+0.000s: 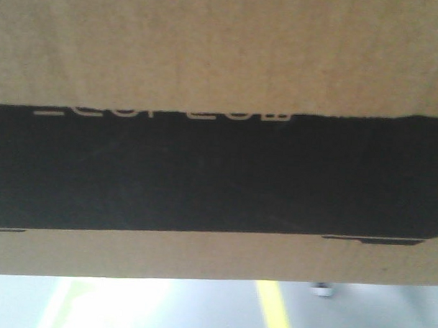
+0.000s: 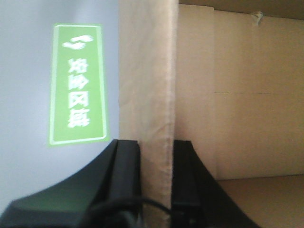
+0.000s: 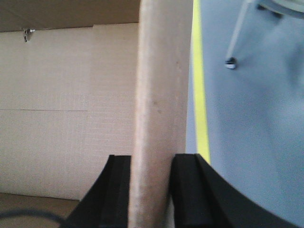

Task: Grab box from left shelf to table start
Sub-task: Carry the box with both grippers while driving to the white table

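Observation:
The box fills the front view from very close: brown cardboard with a black panel and partly cut-off white lettering. It hangs above the floor. In the left wrist view, my left gripper is shut on an upright cardboard wall of the box, one black finger outside and the other inside the open carton. In the right wrist view, my right gripper is shut on the opposite wall of the box the same way. The left shelf and the table are out of view.
Grey floor shows below the box. A green floor sign with white characters lies on the left side. A yellow floor line runs along the right side, also the yellow line. A thin leg with a foot stands beyond it.

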Tool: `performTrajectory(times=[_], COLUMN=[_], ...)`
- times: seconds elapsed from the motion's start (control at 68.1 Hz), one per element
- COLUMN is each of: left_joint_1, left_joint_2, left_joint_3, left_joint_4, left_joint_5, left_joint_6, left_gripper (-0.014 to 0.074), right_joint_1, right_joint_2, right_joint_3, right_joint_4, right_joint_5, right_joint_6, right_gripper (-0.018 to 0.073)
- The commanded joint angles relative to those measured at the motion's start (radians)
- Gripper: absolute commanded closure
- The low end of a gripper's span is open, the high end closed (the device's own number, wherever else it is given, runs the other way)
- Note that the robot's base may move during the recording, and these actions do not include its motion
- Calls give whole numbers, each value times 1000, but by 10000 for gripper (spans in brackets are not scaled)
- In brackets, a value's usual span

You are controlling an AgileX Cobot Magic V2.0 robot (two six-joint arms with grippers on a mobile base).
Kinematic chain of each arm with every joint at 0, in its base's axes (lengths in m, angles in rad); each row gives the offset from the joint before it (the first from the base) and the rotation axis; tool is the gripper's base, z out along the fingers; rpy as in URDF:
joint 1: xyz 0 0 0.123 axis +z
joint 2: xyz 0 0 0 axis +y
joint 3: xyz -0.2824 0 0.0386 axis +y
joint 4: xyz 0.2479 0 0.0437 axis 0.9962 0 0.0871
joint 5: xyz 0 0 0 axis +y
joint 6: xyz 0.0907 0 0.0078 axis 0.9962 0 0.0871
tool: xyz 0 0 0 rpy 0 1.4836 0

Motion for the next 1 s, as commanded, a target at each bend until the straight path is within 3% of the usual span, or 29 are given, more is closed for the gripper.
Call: performTrajectory(times=[0.0, 0.983], left_joint_1=[-2, -2], left_joint_2=[-3, -3], left_joint_3=[-39, -39], left_joint_4=[36, 36], left_joint_5=[-61, -61], left_joint_6=[-11, -11], left_gripper=[696, 696], right_joint_1=[-14, -14], right_joint_2=[2, 2], right_joint_3=[-29, -29], right_joint_4=[-184, -184], right_joint_5=[-92, -91], right_joint_6=[-8, -8], right_gripper=[502, 502])
